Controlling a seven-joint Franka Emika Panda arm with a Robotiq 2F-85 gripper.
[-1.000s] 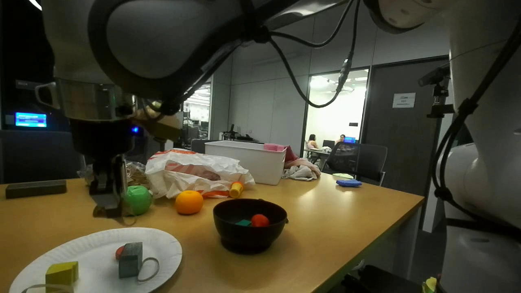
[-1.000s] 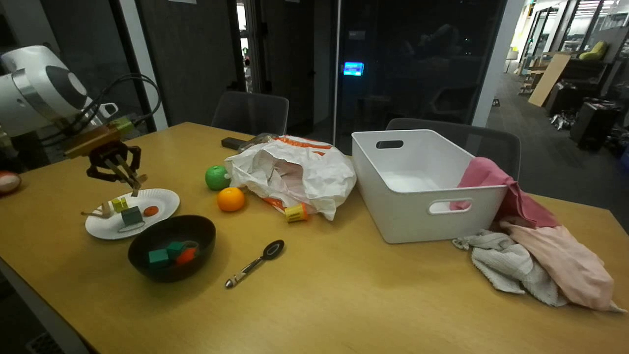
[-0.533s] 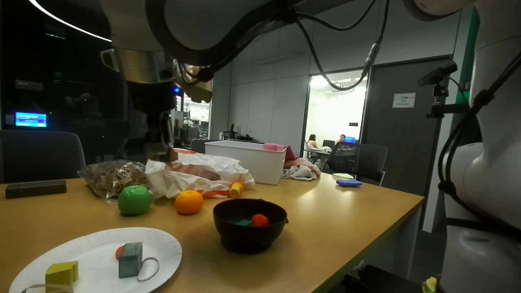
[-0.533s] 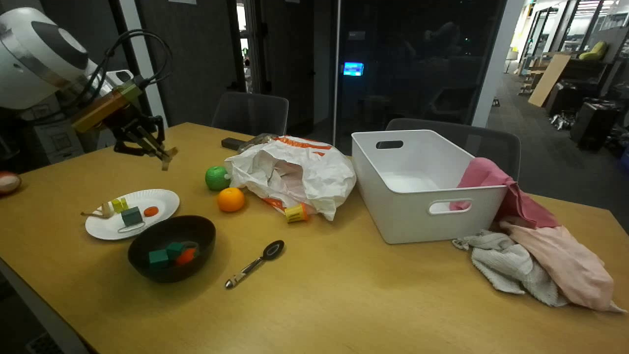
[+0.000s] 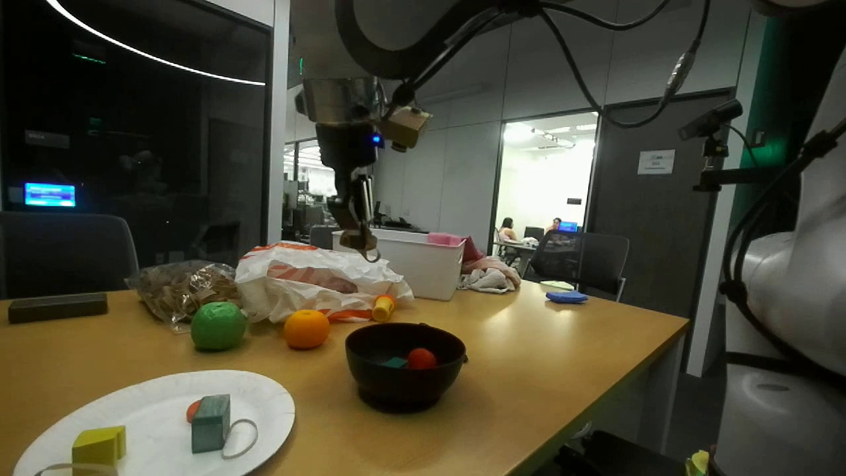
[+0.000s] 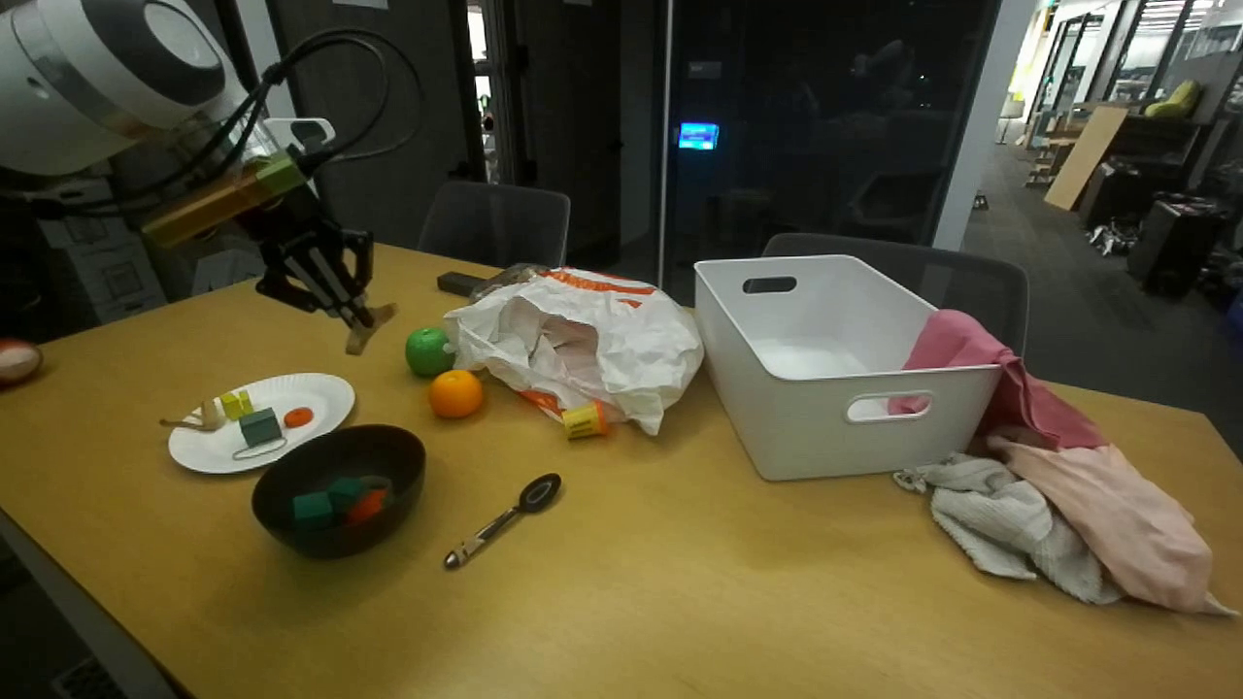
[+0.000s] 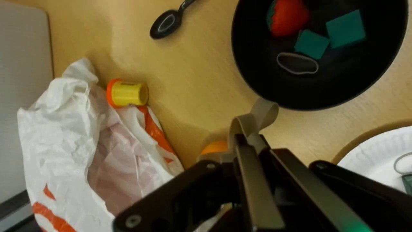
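Note:
My gripper (image 7: 251, 143) is shut on a beige rubber band (image 7: 262, 112), which loops out beyond the fingertips in the wrist view. In an exterior view the gripper (image 6: 361, 320) and band (image 6: 365, 335) are in the air above the table, left of the green fruit (image 6: 427, 351) and orange (image 6: 455, 393). The orange (image 7: 215, 147) is mostly hidden behind the fingers in the wrist view. The black bowl (image 7: 325, 93) is ahead of the fingertips. It holds a strawberry (image 7: 289, 17), teal blocks (image 7: 346, 29) and a pale rubber band (image 7: 297, 63).
A white paper plate (image 5: 158, 396) carries a yellow block (image 5: 99, 444), a grey-green block (image 5: 211, 423), a red-orange piece and bands. A crumpled plastic bag (image 6: 602, 340), yellow tub (image 6: 585, 420), spoon (image 6: 505, 519), white bin (image 6: 816, 427) and cloths (image 6: 1107, 515) lie about the table.
My gripper has risen from near the plate and moved sideways with the band, toward the bag and white bin. The things on the table have not moved.

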